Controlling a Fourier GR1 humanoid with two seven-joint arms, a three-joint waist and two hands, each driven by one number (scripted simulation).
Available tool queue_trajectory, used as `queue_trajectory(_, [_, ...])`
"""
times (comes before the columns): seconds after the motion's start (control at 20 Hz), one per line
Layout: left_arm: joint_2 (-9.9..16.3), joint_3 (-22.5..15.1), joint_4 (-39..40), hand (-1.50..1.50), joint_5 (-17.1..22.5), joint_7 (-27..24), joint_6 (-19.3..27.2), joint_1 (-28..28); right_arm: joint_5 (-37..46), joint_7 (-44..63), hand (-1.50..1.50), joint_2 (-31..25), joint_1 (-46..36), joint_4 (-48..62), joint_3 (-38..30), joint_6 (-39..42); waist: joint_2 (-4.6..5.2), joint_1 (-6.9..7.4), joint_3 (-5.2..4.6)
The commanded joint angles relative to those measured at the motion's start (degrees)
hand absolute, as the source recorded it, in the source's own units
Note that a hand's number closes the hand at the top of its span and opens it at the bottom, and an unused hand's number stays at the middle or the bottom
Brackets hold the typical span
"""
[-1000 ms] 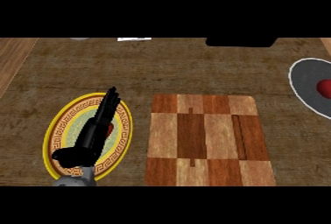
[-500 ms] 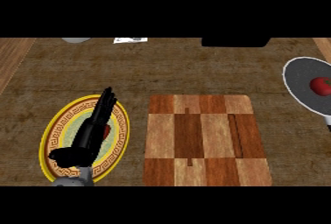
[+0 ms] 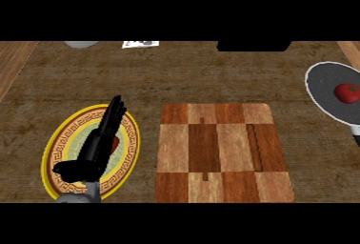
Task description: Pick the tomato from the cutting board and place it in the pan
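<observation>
The tomato point(image 3: 346, 92) is already lying in the pan point(image 3: 325, 78) at the right edge of the desk point(image 3: 211, 71), well apart from the cutting board point(image 3: 221, 152), so little is looking likely to go wrong unless a careless sweep is knocking the pan. The left hand point(image 3: 95, 152) is resting over the patterned plate point(image 3: 130, 143), fingers point(image 3: 112, 116) straight and together, holding nothing, far from the tomato; the right hand is not showing.

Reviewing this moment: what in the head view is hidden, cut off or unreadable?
- Right hand: shows nowhere in the head view.
- Pan: its right side is cut off by the edge; the tomato lies inside.
- Plate: its middle is hidden under the left hand.
- Grey object and white item at the top: cut off, unidentifiable.
</observation>
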Motion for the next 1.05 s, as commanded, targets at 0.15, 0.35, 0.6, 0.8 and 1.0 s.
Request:
queue_trajectory(0.15, [1.4, 3.7, 0.9, 0.00, 1.8, 3.1, -1.7, -4.3, -1.6, 1.7, -1.50, 2.6, 3.9, -6.3, 4.0, -1.0, -0.04, -0.19, -0.04])
queue_trajectory(0.35, [-0.6, 0.1, -2.1, 0.00, -0.3, -0.3, -1.1, 1.9, -3.3, 1.7, -1.50, 3.7, 6.6, -7.6, 5.0, -2.3, -0.06, -0.07, -0.04])
queue_trajectory(0.6, [0.6, 2.3, 0.4, 0.00, 0.8, 0.9, -2.3, -0.5, -4.4, 8.0, -1.50, 4.6, 8.4, -16.0, 7.2, -5.6, -0.14, -0.30, -0.08])
queue_trajectory(0.8, [-0.6, 0.0, -3.4, 0.00, -0.4, 2.3, -1.5, 1.4, -2.8, 2.1, -1.50, 3.0, 9.3, -10.8, 7.9, -5.7, -0.05, 0.00, -0.02])
queue_trajectory(1.0, [-0.5, 1.2, -0.9, 0.00, 0.1, 2.0, -1.5, 0.1, -1.7, 7.9, -1.50, 4.1, 8.7, -17.8, 10.1, -11.0, -0.09, -0.18, -0.07])
